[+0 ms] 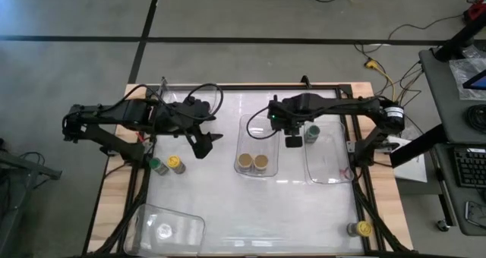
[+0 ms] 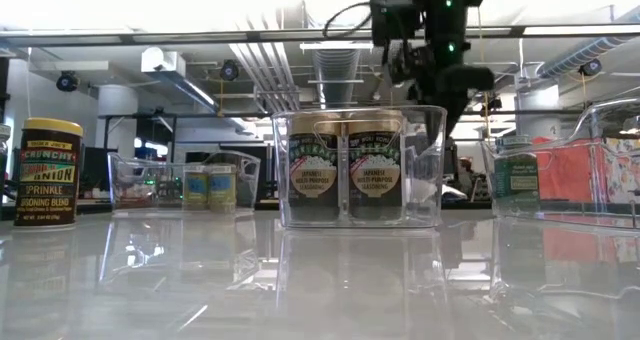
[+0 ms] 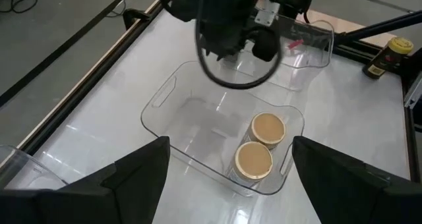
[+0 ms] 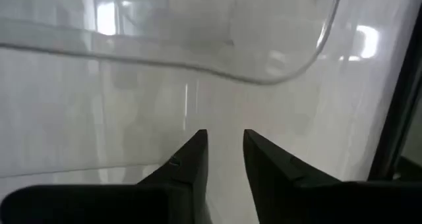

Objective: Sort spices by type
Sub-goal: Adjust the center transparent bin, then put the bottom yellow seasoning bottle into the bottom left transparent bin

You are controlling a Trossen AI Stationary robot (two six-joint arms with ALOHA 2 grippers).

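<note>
Two tan-lidded jars (image 1: 253,162) stand side by side in the middle clear bin (image 1: 244,129), also seen in the left wrist view (image 3: 260,145) and the low view (image 2: 345,175). A green-lidded jar (image 1: 312,131) stands in the right bin (image 1: 334,171). A green-lidded jar (image 1: 156,165) and a yellow-lidded jar (image 1: 175,163) stand on the table at the left. Another yellow-lidded jar (image 1: 364,228) stands at the near right corner. My left gripper (image 1: 203,144) (image 3: 231,148) hovers open left of the middle bin. My right gripper (image 1: 293,141) (image 4: 224,141) hangs between the middle and right bins, its fingers shut to a thin slit with nothing between them.
A third clear bin (image 1: 190,224) lies at the near left corner with something small and pale in it. Black frame rails (image 1: 357,136) border the table. Open tabletop lies along the near middle.
</note>
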